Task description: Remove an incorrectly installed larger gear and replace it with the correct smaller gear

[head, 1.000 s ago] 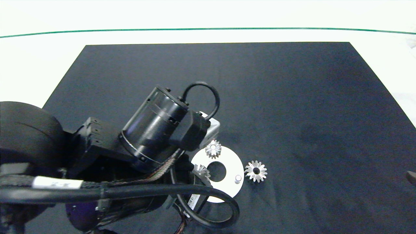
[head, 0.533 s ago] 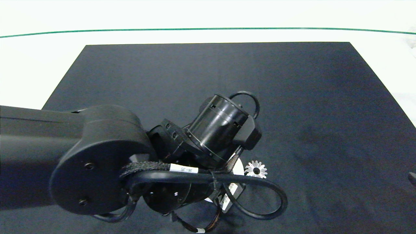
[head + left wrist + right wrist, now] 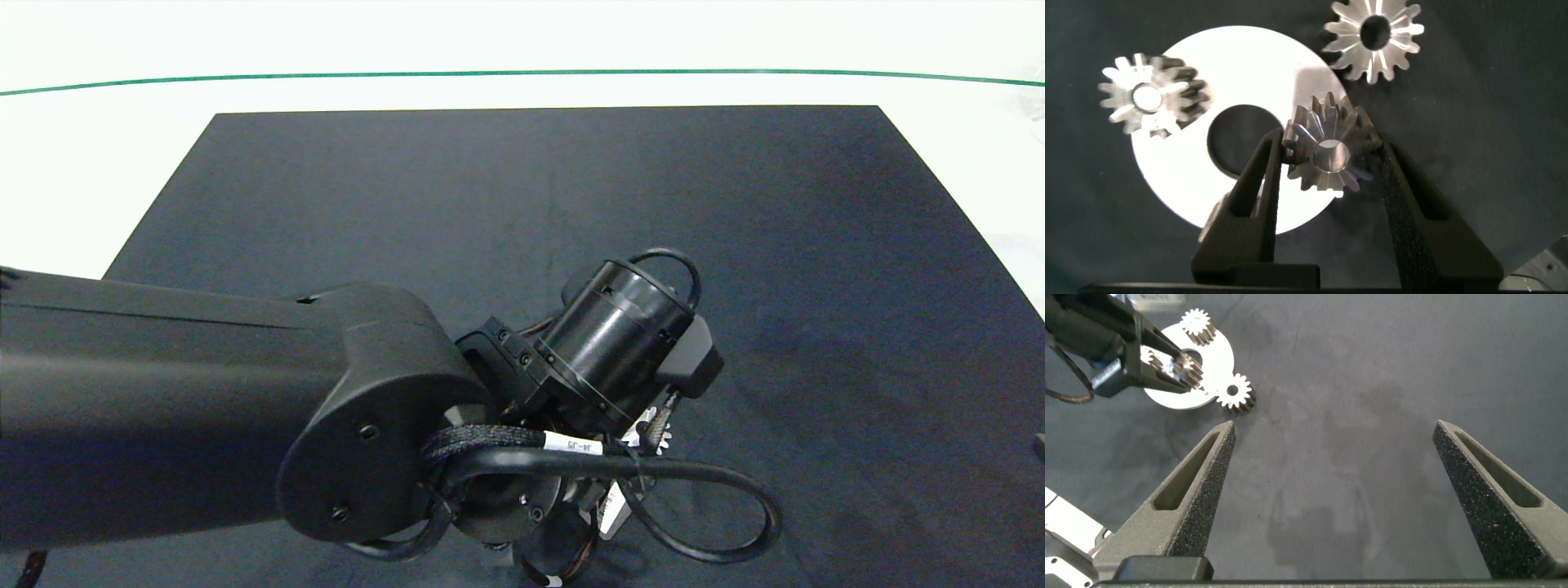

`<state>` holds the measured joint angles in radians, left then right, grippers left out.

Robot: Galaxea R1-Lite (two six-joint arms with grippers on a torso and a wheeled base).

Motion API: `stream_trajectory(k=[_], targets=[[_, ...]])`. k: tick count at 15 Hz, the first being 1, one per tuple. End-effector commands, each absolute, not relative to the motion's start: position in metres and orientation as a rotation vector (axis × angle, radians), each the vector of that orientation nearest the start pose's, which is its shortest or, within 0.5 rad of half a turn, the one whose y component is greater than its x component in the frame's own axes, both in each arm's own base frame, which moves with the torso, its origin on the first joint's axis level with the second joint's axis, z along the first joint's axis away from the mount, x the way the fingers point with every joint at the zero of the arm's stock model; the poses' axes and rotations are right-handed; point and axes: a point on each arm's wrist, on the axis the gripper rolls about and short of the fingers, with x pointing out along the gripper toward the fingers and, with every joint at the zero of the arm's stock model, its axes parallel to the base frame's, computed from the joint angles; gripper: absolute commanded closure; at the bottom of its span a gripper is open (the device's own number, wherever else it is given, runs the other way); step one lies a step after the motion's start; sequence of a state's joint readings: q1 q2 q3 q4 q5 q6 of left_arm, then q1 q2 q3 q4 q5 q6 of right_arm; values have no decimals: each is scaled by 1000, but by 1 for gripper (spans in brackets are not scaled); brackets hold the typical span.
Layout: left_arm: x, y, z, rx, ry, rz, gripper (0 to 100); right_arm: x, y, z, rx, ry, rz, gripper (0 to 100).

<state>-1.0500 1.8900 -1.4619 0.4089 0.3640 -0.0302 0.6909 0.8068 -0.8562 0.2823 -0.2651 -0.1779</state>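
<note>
In the left wrist view my left gripper (image 3: 1328, 151) is shut on a smaller gear (image 3: 1327, 157), a short-toothed silver one. It holds the gear over the rim of the white disc plate (image 3: 1192, 175), on the side nearest the larger gear (image 3: 1374, 37). That flared-tooth larger gear lies flat on the black mat just off the plate. Another smaller gear (image 3: 1147, 96) sits on the plate's opposite side. The right wrist view shows the same plate (image 3: 1217, 359) and larger gear (image 3: 1237, 392) from afar. My right gripper (image 3: 1333, 429) hangs open over bare mat, well away.
In the head view the left arm (image 3: 612, 343) and its cables cover the plate and most of the gears. The black mat (image 3: 775, 245) lies on a white table, with a green line (image 3: 522, 72) near the far edge.
The left arm has swung right across the plate, so the plate and small gears seen one second ago are now hidden in the head view. The larger gear has stayed put.
</note>
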Motion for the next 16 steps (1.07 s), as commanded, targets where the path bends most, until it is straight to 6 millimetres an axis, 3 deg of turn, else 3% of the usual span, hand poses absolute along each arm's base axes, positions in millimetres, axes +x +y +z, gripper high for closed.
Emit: stream_trajectory(k=[1, 16], targets=[[184, -307, 200, 543, 664, -620, 87, 52, 35, 277, -286, 173, 441, 0], [190, -306, 196, 545, 675, -596, 87, 53, 37, 275, -291, 184, 450, 0]])
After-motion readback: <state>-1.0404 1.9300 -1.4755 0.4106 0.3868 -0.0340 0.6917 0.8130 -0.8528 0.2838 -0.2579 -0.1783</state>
